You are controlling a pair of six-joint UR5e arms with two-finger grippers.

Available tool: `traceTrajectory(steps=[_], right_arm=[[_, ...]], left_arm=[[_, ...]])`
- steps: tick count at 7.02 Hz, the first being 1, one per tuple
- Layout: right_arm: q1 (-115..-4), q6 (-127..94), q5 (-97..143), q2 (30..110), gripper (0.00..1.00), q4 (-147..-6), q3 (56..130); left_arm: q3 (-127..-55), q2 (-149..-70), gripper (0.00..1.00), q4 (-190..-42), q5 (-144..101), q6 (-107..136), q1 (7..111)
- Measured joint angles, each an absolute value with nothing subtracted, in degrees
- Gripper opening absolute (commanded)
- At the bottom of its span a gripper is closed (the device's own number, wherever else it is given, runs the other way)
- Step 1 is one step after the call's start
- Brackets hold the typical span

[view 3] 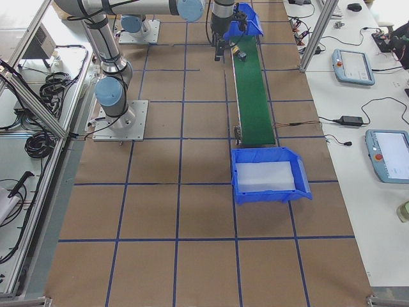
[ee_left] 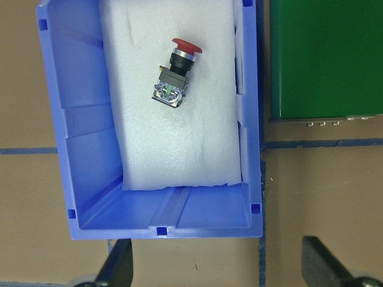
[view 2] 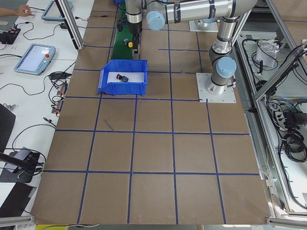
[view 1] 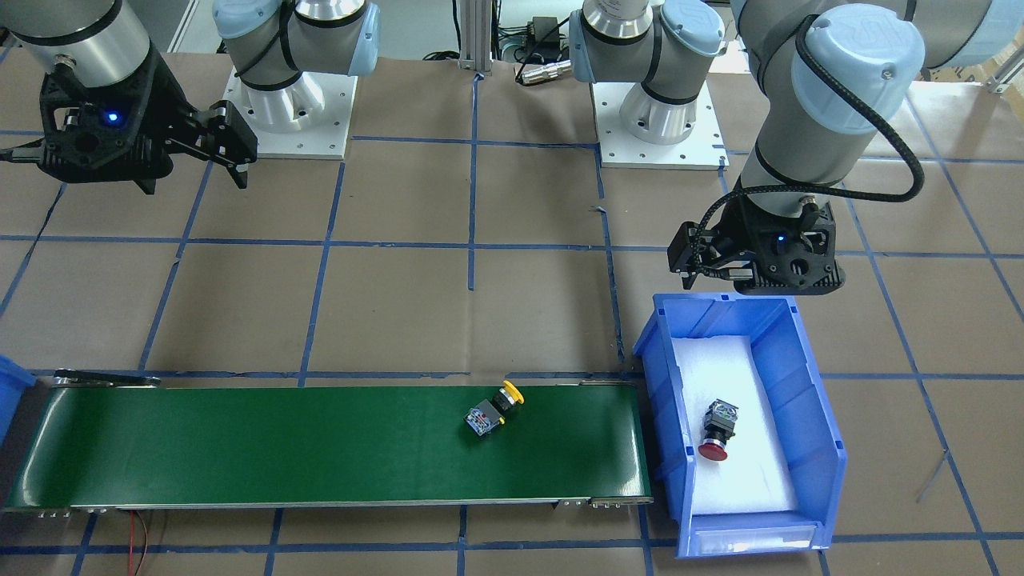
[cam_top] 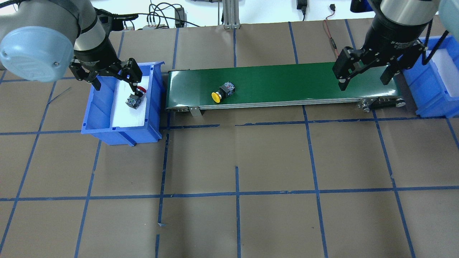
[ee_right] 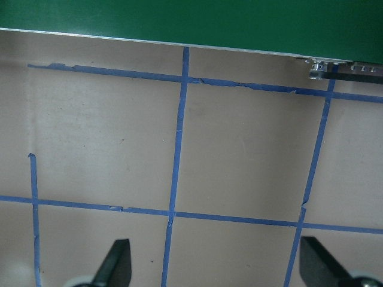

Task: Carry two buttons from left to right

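The red button (view 1: 714,433) lies on its side on white foam in the blue bin (view 1: 800,384) on my left; it also shows in the overhead view (cam_top: 135,99) and the left wrist view (ee_left: 175,75). The yellow button (view 1: 496,407) lies on its side on the green conveyor belt (view 1: 240,448), near the bin's end, and shows from overhead (cam_top: 222,92). My left gripper (cam_top: 114,83) is open and empty above the bin, its fingers (ee_left: 116,266) spread wide. My right gripper (cam_top: 364,80) is open and empty beside the belt, over brown table (ee_right: 239,149).
A second blue bin (cam_top: 435,89) with white foam stands past the belt's right end, with nothing in it in the exterior right view (view 3: 271,176). The belt (cam_top: 287,82) runs between the two bins. The table is brown paper with a blue tape grid.
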State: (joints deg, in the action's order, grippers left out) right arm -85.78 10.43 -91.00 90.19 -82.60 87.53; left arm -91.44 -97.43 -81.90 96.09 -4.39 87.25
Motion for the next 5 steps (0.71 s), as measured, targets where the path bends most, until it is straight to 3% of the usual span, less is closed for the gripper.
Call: traceTrajectory(steps=[5], right_arm=[[-86.0,5.7,-90.4,90.4,1.0,-85.3,87.7]], left_arm=[[-91.5,-97.6,1.0,-81.9,96.2,-4.4,87.2]])
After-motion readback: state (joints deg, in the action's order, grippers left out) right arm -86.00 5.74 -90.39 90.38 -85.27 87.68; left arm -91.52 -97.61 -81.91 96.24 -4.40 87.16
